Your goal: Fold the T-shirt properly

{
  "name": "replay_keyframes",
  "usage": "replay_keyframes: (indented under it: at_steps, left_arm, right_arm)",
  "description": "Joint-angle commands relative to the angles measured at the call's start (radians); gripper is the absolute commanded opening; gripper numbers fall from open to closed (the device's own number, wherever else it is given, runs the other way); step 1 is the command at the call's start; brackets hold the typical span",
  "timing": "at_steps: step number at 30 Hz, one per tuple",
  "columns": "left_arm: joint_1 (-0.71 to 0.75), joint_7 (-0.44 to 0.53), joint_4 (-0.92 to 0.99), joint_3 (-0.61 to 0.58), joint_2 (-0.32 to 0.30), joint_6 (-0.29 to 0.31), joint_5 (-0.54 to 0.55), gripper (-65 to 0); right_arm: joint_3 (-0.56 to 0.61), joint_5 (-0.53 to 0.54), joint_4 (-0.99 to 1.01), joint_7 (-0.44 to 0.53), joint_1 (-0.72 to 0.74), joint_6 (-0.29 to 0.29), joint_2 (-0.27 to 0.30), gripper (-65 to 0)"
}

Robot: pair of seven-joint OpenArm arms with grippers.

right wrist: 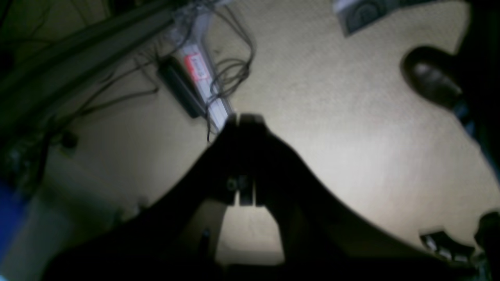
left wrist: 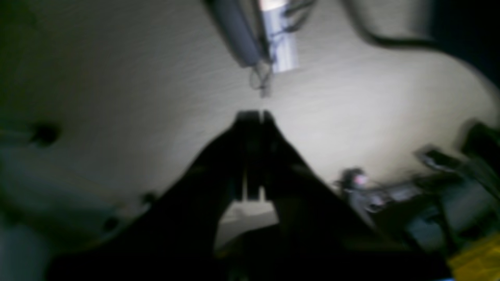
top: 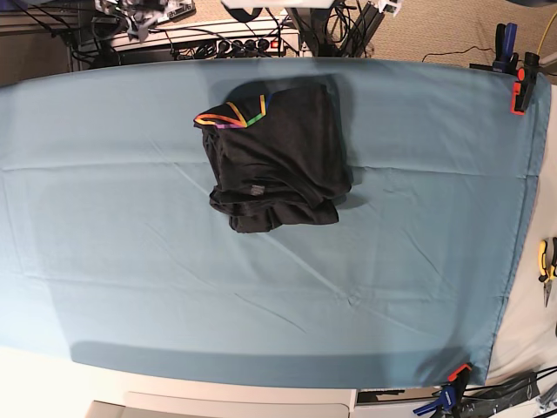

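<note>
The T-shirt (top: 274, 157) lies in a rumpled folded bundle on the teal-blue sheet (top: 130, 244), a little behind the table's middle, with its rainbow collar trim (top: 231, 116) at the far left corner. Neither arm shows in the base view. In the left wrist view my left gripper (left wrist: 254, 115) is a dark silhouette with its jaws together and nothing between them, over beige carpet. In the right wrist view my right gripper (right wrist: 244, 117) is likewise shut and empty over the carpet. The shirt is out of both wrist views.
Orange clamps (top: 520, 91) (top: 457, 373) pin the sheet at the right corners. Yellow pliers (top: 546, 261) lie off the sheet's right edge. A power strip and cables (top: 235, 42) run behind the table. A metal post (left wrist: 281, 43), cables (right wrist: 230, 78) and a dark shoe (right wrist: 429, 76) are on the floor.
</note>
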State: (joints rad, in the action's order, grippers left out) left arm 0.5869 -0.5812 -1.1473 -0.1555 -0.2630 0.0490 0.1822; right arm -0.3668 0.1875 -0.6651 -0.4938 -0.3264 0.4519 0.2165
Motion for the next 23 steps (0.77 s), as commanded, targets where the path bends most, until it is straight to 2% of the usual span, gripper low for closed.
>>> replay_keyframes:
  at_steps: [1, 5, 7, 11, 14, 17, 21, 23]
  left_arm:
    - [-0.018, 0.034, 0.054, -0.013, 0.002, -0.009, -0.005, -65.0]
    - [-0.155, 0.203, 0.342, -0.030, 0.050, -0.067, -0.007, -65.0]
    - [-0.222, 0.262, 0.480, -0.030, 0.082, -0.106, -0.007, -65.0]
    - [-0.336, 0.399, 0.695, -0.030, 0.149, -0.121, -0.008, -65.0]
    - [-0.409, 0.452, 0.813, -0.030, 0.192, -0.120, -0.051, -65.0]
    - [-0.449, 0.454, 0.852, -0.031, 0.214, -0.120, -0.054, -65.0]
    - [-0.457, 0.367, 0.842, -0.031, 0.218, -0.120, -0.047, -65.0]
    - [-0.456, 0.315, 0.840, -0.031, 0.215, -0.120, -0.047, -65.0]
  right_arm:
    - [0.006, -0.028, 0.033, 0.055, 0.014, -0.016, 0.012, -65.0]
    - [0.014, -0.138, 0.179, 0.254, 0.092, -0.086, -0.007, -65.0]
    - [0.014, -0.152, 0.229, 0.305, 0.117, -0.098, -0.018, -65.0]
    - [0.014, -0.167, 0.271, 0.380, 0.150, -0.115, -0.038, -65.0]
    - [0.014, -0.189, 0.291, 0.370, 0.173, -0.189, -0.056, -65.0]
    - [0.014, -0.188, 0.314, 0.342, 0.180, -0.259, -0.071, -65.0]
    - [0.014, -0.188, 0.314, 0.233, 0.179, -0.271, -0.075, -65.0]
    - [0.014, -0.188, 0.314, 0.211, 0.179, -0.272, -0.075, -65.0]
